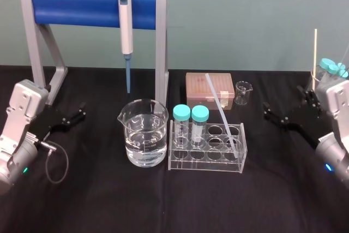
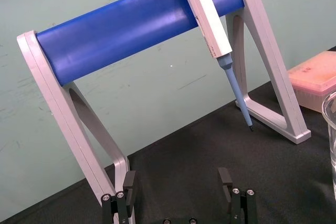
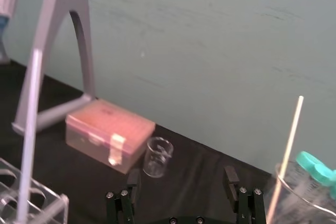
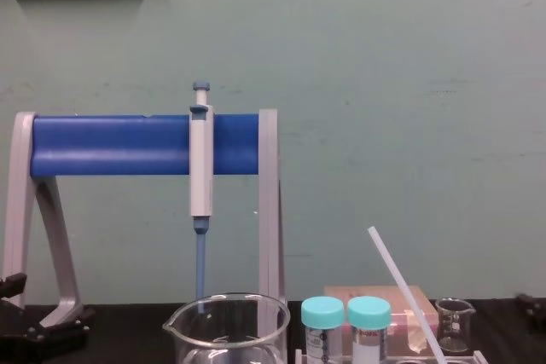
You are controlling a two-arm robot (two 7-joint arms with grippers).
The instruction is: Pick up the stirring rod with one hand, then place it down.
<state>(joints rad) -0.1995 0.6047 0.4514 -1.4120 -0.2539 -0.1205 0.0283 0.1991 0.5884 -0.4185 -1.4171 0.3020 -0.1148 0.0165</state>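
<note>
The stirring rod [image 1: 221,107] is not in my hands. It stands tilted in the clear rack [image 1: 207,154]. Its lower end sits in a hole at the right end of the rack, and its upper end leans back and to the left, above the rack. From my chest camera the rod [image 4: 405,291] crosses in front of the pink tip box [image 4: 375,296].

Two tubes with teal caps [image 1: 191,114] stand upright in the left holes of the same rack. Just left of the rack is a big glass beaker [image 1: 144,135] with clear water in it. Behind the rack is the tip box [image 1: 210,88], and behind the rack on the right is a small beaker [image 1: 244,92]. Behind the rack on the left, a grey-and-blue pipette [image 1: 126,20] hangs on a stand with a blue bar [image 1: 82,6].

My left gripper [image 1: 76,115] waits well to the left of the rack, low over the black table [image 1: 174,205]. Its fingers [image 2: 128,182] are apart, with nothing between them. My right gripper [image 1: 268,112] is moving to the right of the rack, apart from the rod. Its fingers [image 3: 231,174] are also spread and hold nothing.
</note>
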